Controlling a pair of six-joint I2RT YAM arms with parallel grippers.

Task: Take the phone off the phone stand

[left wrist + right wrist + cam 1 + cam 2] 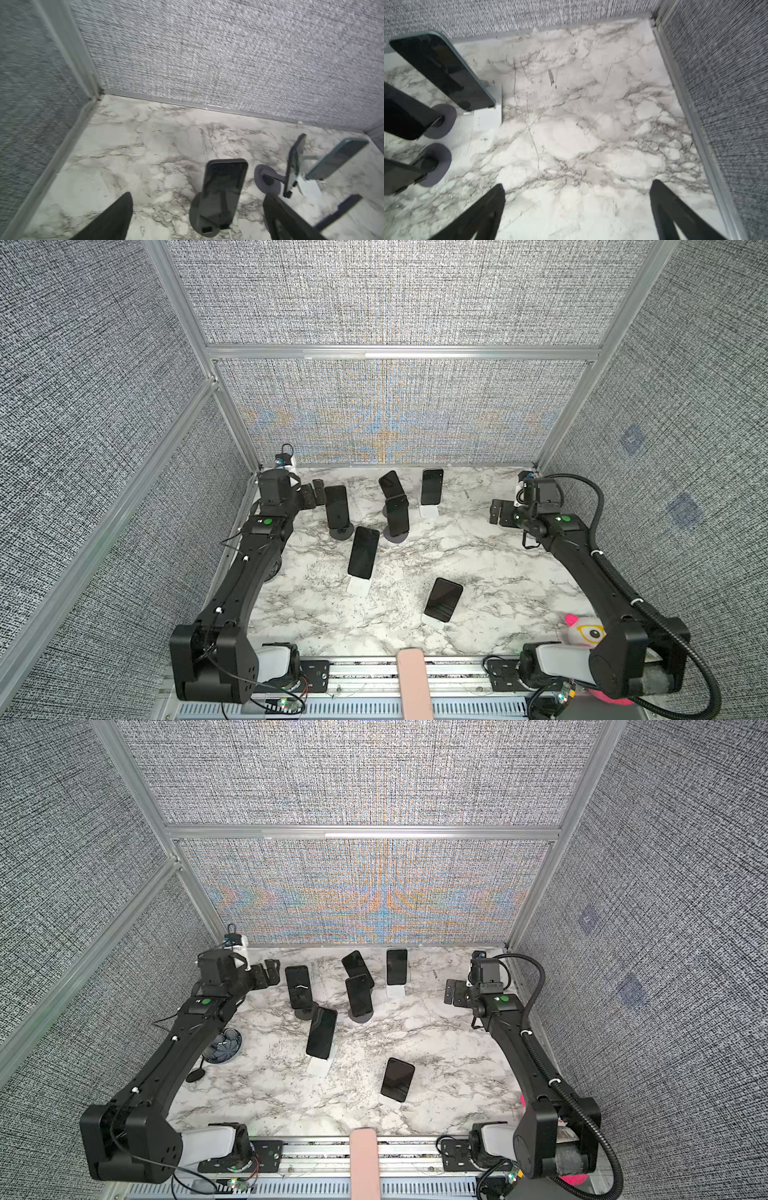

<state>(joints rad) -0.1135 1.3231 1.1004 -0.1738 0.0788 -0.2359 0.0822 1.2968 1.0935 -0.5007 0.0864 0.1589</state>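
Phone [225, 182] looks stiff, slick, breakable, fairly light; pinch its long edges above the stand [195, 216]; left gripper [197, 196] and right gripper [578, 185] both gape wide, empty.

Six phones [336, 506] stood on the bench [498, 572]. Three of them sat on round dark stands [341, 533] near the far edge. The other three sat on white stands [358, 585]. That made six stands in all.

There were two black arms [249, 572] and two tools, the left tool [314, 493] and the right tool [496, 512].

One pink soft toy [582, 630] sat at the near right corner. One pink bar [411, 680] lay past the near edge. One dark dish [224, 1046] with a flower shape sat by the left edge.
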